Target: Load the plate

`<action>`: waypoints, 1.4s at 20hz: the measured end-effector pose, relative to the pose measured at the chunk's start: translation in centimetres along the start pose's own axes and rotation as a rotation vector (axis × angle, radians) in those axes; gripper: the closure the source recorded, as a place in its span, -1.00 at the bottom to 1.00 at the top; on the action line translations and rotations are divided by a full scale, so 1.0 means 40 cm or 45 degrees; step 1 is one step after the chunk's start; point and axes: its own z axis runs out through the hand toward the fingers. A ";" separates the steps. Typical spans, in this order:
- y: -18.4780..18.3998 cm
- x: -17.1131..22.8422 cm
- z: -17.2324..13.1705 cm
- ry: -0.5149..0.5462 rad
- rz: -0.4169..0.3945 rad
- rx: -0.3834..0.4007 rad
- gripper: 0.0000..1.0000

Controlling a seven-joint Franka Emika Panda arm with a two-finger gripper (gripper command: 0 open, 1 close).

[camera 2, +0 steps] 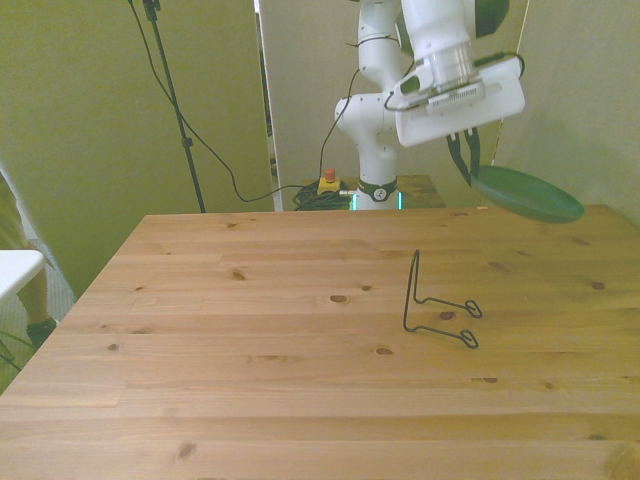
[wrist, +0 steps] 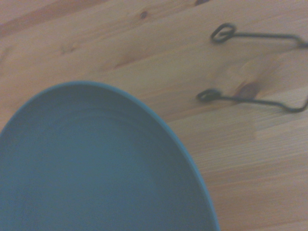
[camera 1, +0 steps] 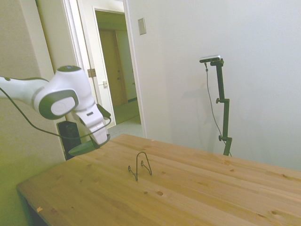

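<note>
Near the wooden table's (camera 2: 250, 330) middle, a thin black wire rack (camera 2: 440, 300) is stood upright. Above the far edge, the smooth round grey-green plate (camera 2: 528, 194) is held clear, clamped at its rim by the gripper (camera 2: 468, 158).

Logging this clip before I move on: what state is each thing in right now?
plate: held in the air by the gripper, tilted, above the table's far side, not on the rack.
wire rack: standing on the table, empty.
gripper: shut on the plate's rim.
</note>
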 end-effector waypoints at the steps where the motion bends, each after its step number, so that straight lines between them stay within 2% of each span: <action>1: -0.004 0.006 -0.022 0.054 0.012 -0.017 1.00; 7: -0.045 0.016 -0.044 0.342 0.035 -0.153 1.00; 10: -0.065 0.030 -0.054 0.431 0.032 -0.200 1.00; 13: -0.081 0.042 -0.046 0.448 0.031 -0.220 1.00; 17: -0.102 0.067 -0.040 0.485 0.089 -0.241 1.00; 22: -0.149 0.078 -0.056 0.695 0.258 -0.343 1.00; 25: -0.186 0.073 -0.044 0.805 0.298 -0.427 1.00; 28: -0.222 0.072 0.000 0.872 0.305 -0.489 1.00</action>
